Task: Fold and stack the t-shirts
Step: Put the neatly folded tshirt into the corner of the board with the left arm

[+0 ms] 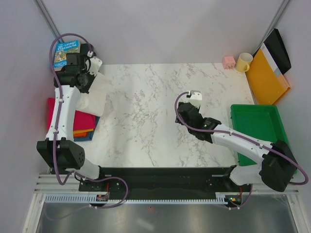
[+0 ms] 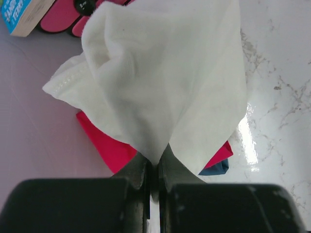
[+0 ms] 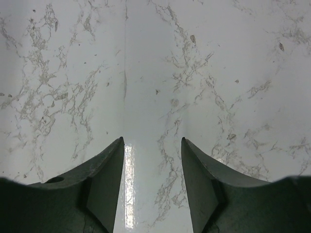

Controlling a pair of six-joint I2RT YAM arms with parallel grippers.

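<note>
One white shirt (image 2: 165, 73) hangs in the clenched left pincer (image 2: 154, 162); spreading it likely needs the released right pincer (image 3: 152, 141).

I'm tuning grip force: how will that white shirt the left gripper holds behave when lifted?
Likely floppy: the white shirt hangs in loose folds from the pinch of the left gripper. Probably light, since a small pinch holds it up. It could drag over the pink folded shirt below.

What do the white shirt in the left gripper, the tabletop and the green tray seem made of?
White shirt: thin, soft knit cloth, likely cotton; it drapes in folds, with a stitched hem. Tabletop: glossy marble or marble-look laminate; grey veins, glare. Green tray: probably smooth moulded plastic.
</note>
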